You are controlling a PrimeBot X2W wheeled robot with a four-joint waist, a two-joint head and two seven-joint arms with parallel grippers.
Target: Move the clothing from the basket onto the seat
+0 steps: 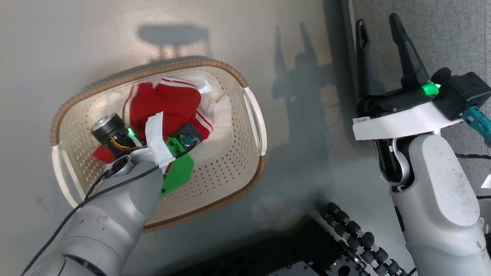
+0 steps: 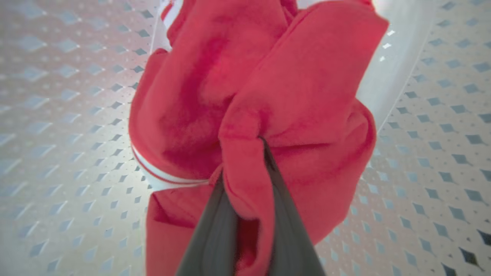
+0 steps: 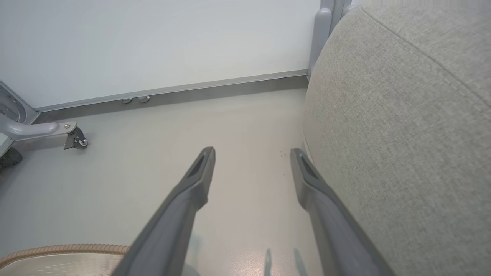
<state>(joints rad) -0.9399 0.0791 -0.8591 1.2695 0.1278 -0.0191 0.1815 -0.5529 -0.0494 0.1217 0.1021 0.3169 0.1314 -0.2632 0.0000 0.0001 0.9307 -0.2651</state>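
Observation:
The cream basket (image 1: 153, 71) with a brown rim stands on the floor at centre left. Red clothing (image 1: 168, 103) with white stripe trim lies bunched inside it. My left arm reaches down into the basket, its wrist covering the fingers in the head view. In the left wrist view my left gripper (image 2: 261, 142) is shut on a fold of the red clothing (image 2: 307, 96), above the smooth basket bottom (image 2: 69, 161). My right gripper (image 1: 378, 23) is open and holds nothing, hovering over the floor by the grey seat (image 1: 441, 34). In its own view the right gripper (image 3: 252, 153) has the seat (image 3: 402, 115) just to its right.
A pale wall with a metal baseboard (image 3: 172, 94) runs beyond the floor. A caster wheel (image 3: 78, 141) on a grey frame stands at the left. The robot's dark base with rollers (image 1: 356, 237) sits at the lower edge. The basket rim (image 3: 61, 250) shows to the left of the right gripper.

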